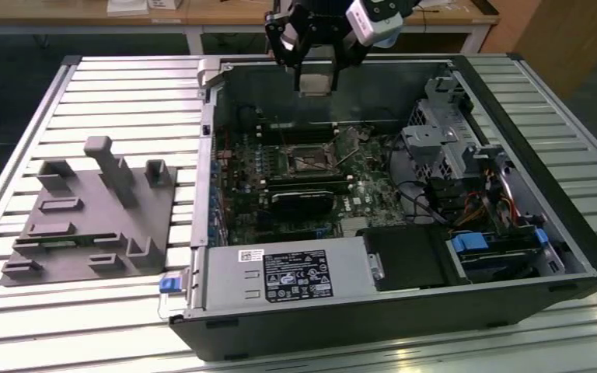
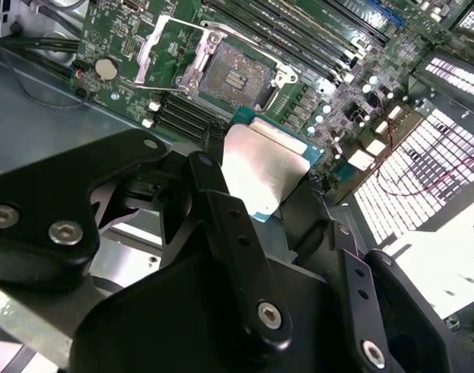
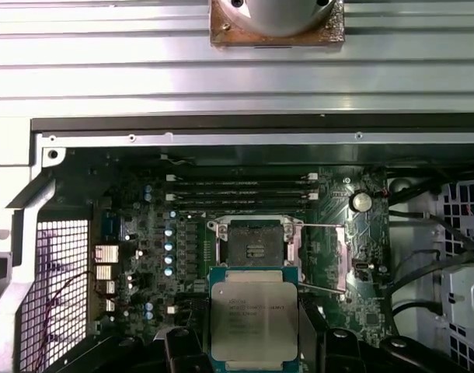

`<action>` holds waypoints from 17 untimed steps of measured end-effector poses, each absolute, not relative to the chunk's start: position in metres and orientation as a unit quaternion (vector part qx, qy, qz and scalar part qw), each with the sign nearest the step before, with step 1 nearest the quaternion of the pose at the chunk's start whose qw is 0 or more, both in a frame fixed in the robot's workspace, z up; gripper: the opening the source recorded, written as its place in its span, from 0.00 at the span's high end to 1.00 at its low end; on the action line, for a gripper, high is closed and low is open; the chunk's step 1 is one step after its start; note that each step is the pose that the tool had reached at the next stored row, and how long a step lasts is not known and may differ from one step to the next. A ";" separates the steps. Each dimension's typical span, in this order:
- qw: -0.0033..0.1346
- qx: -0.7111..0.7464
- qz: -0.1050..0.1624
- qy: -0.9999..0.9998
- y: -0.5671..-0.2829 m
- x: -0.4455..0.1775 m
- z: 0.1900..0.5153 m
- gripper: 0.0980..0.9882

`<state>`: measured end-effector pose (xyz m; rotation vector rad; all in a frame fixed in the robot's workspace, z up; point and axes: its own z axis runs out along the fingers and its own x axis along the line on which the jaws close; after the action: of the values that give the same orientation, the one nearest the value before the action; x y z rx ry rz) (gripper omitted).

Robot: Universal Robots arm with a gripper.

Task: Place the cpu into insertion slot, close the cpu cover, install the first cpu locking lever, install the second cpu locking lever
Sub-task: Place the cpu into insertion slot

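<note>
- The grey fixture block [image 1: 91,210] lies on the slatted table [image 1: 122,85], well to the exterior view's left of the insertion slot [image 1: 309,159]. It plays no part in this step.
- The open computer case [image 1: 207,78] surrounds the slot, which sits on the green circuit board near the middle of the case.
- The cpu cover [image 2: 146,48] is folded open just beside the slot. The socket is bare and nothing lies in it.
- The gripper [image 1: 316,71] hangs high over the circuit board, inside the case outline. It is clamped on the cpu [image 3: 254,318] by two opposite edges.
- The cpu is in the air, well apart from the slot, with its metal top facing the wrist cameras. It is not yet seated.
- A locking lever [image 3: 324,290] stands released just beside the slot.
- Judgement: the step in hand is carrying the cpu to the slot. Keep the chip level, square its edges to the slot rim, and keep it clear of the cover and lever. A tilted or offset entry risks damaging the contacts.
- The drive cage [image 1: 444,148] and cables [image 1: 475,210] lie to the exterior view's right of the slot.
</note>
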<state>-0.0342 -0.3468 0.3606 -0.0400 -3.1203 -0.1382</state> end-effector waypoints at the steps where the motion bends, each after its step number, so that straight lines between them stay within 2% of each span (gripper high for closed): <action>1: 0.009 -0.013 -0.044 -0.999 -0.347 -0.034 0.359 0.50; 17: 0.008 -0.013 -0.043 -0.999 -0.347 -0.034 0.343 0.50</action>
<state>-0.0341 -0.3468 0.3428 -0.0399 -3.1217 -0.1349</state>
